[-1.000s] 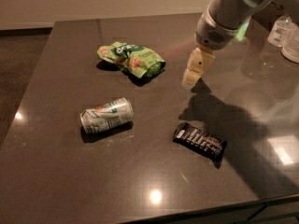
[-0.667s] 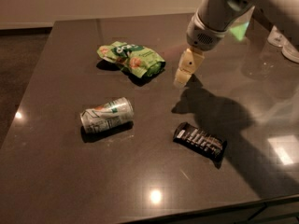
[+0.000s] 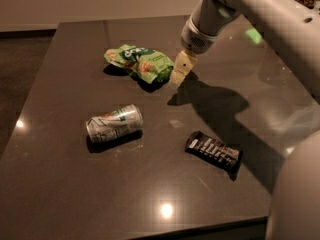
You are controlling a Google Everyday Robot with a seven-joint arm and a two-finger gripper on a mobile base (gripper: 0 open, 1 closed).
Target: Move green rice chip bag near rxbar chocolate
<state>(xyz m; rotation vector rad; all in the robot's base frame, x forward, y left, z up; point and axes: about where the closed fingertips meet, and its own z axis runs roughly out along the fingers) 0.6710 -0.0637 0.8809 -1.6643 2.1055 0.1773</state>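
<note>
The pale arm slanted up from the right toward the top middle, its thick wrist bent downward. The yellowish pincer pointed down, low over the far half of the counter.

The green rice chip bag is bright green with white lettering and orange-pink chip pictures. The rxbar chocolate is glossy black-brown with rows of white print. The soda can is silver with green markings. The table is dark grey-brown and shiny. The tool, pale cream-yellow on a light grey arm, hangs toward the table's far edge, just beside the bag.
</note>
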